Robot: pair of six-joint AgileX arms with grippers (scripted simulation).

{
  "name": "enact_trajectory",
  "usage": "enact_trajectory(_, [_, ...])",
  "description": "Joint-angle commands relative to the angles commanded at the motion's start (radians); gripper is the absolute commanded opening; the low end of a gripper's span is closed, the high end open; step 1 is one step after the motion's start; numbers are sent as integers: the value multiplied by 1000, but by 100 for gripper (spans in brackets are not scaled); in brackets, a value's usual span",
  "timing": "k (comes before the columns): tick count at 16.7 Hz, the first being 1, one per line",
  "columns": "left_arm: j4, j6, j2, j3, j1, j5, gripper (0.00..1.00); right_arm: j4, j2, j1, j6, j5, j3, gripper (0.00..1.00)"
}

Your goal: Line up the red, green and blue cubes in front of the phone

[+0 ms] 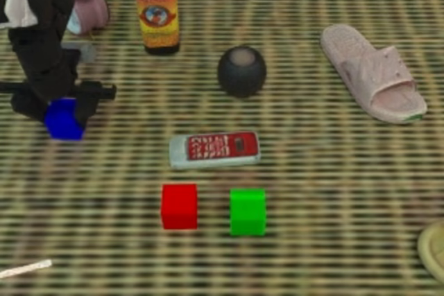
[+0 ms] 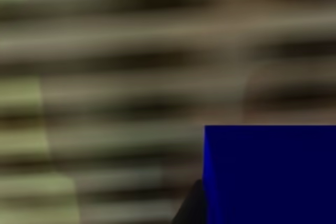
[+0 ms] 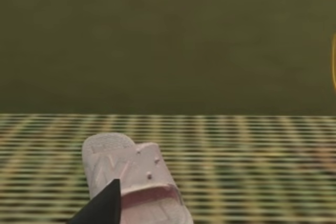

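Gripping the blue cube (image 1: 64,118) at the tabletop's left, the left gripper (image 1: 64,105) had its jaws closed on it, presumably to carry it into the row. Red cube (image 1: 179,206) and green cube (image 1: 248,211) already sat in front of the phone (image 1: 215,150), well apart. The arm hid the cube's top. Right arm unseen from above; its jaws' state: couldn't tell.
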Motion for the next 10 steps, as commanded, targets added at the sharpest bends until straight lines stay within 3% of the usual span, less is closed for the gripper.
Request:
enact_trajectory(3, [0,0,0,0,0,0,2,0,0,0,0,0,0,100])
enact_trajectory(10, [0,0,0,0,0,0,0,0,0,0,0,0,0,100])
